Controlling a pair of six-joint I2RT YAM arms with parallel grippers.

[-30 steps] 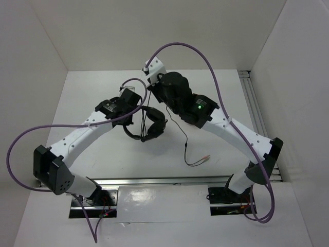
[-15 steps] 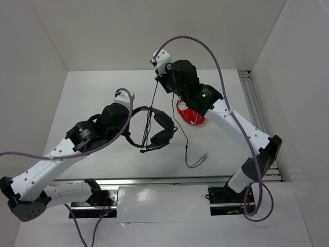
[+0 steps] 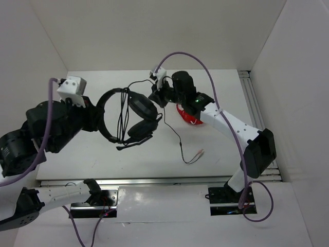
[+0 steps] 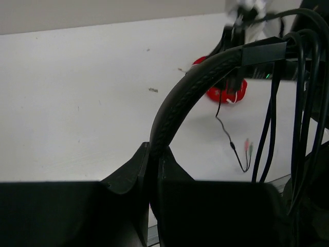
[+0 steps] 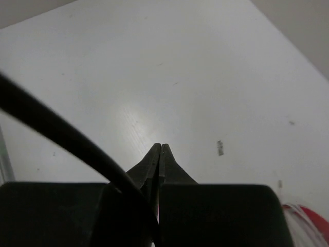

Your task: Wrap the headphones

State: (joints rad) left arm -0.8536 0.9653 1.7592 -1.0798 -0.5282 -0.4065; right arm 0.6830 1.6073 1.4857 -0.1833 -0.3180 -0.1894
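White walls stand around a white tabletop (image 3: 92, 149). The big left arm (image 3: 46, 128) is lifted up high, and its claw (image 3: 95, 119) is clamped tight on the headphones (image 3: 140, 109), right on the thin black headband (image 4: 190, 92). So the headphones hang in the air above the tabletop, with the band next to the left claw and the round earcups out to the right of it. The right arm (image 3: 226, 121) reaches in from the other side. Its claw (image 3: 156, 95) is pinched shut, just beside the upper earcup, and I cannot tell if it has the cable. A red thing (image 3: 187, 117) lies on the tabletop behind the right arm. The thin black cable (image 3: 177, 139) drops down from the headphones to the tabletop, and its little plugs (image 3: 199, 153) lie there.
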